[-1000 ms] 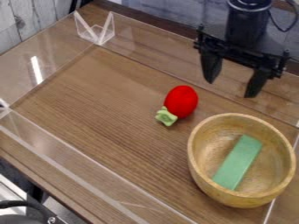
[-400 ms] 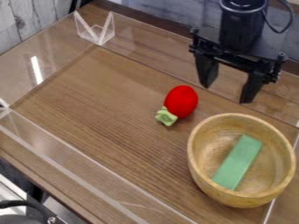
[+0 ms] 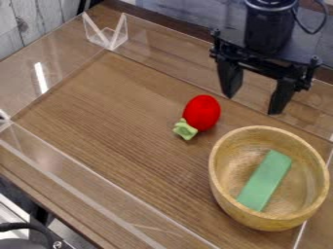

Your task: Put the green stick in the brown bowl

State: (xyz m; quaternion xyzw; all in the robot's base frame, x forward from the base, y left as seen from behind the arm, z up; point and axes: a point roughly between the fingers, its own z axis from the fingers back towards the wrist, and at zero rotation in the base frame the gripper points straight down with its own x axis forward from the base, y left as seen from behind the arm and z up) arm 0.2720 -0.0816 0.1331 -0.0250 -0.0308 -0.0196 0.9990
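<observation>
Red round object with green stub (image 3: 198, 114) sits mid-tabletop (image 3: 104, 107). Gripper (image 3: 256, 93) hangs above and behind the brown bowl (image 3: 271, 176), jaws apart, empty. Green stick (image 3: 268, 180) lies flat inside bowl: matte, pale green. Judged light, rigid; grip across narrow width at midpoint.

The brown bowl (image 3: 271, 178) sits at the table's (image 3: 104, 117) near right, about four o'clock from the table's middle. Inside it the green stick (image 3: 267, 181) lies flat, running lengthwise from seven o'clock to one o'clock and leaning against the bowl's inner slope. At ten o'clock from the bowl, near but apart, rests the round object (image 3: 201, 112), with its small stub (image 3: 186, 130) touching the table at its seven o'clock side. Behind the bowl, at twelve o'clock, the gripper (image 3: 264, 95) hangs above the table, fingers spread and empty.
</observation>
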